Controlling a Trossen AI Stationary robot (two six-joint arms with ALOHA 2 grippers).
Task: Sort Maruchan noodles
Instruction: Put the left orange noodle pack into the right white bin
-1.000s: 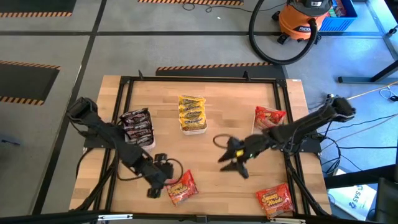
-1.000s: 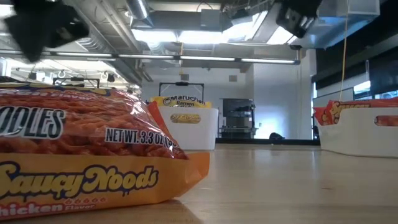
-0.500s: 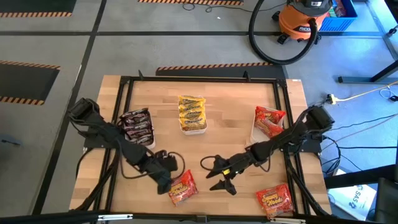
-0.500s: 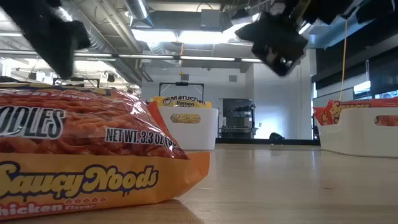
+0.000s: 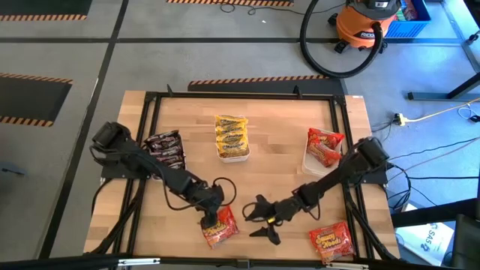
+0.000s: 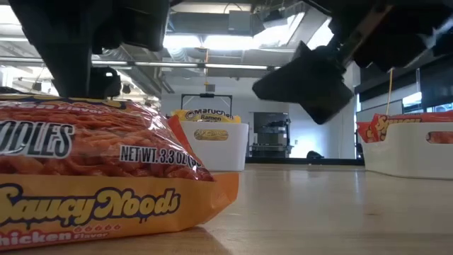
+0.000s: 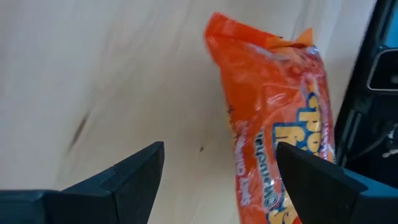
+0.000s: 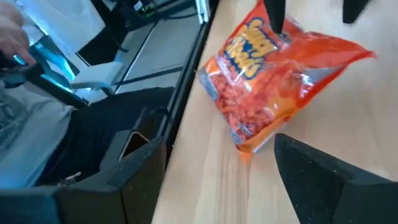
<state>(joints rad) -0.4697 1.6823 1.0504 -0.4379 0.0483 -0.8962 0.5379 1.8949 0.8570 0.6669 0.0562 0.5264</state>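
The left pincer (image 5: pixel 209 218), fingers spread and holding nothing, hangs right over the red-orange packet (image 5: pixel 219 226) lying flat at the bench's (image 5: pixel 277 161) front edge, printed "Saucy Noods", "Chicken" and "NET WT. 3.3 OZ"; the right pincer (image 5: pixel 259 222), also open and empty, sits just beside that packet on its right. Farther right of the packet lies a second red-orange packet (image 5: pixel 331 241). Behind it stand three white trays: dark packets (image 5: pixel 166 151), yellow "Maruchan Ramen" packets (image 5: pixel 231 135), red-orange packets (image 5: pixel 325 145).
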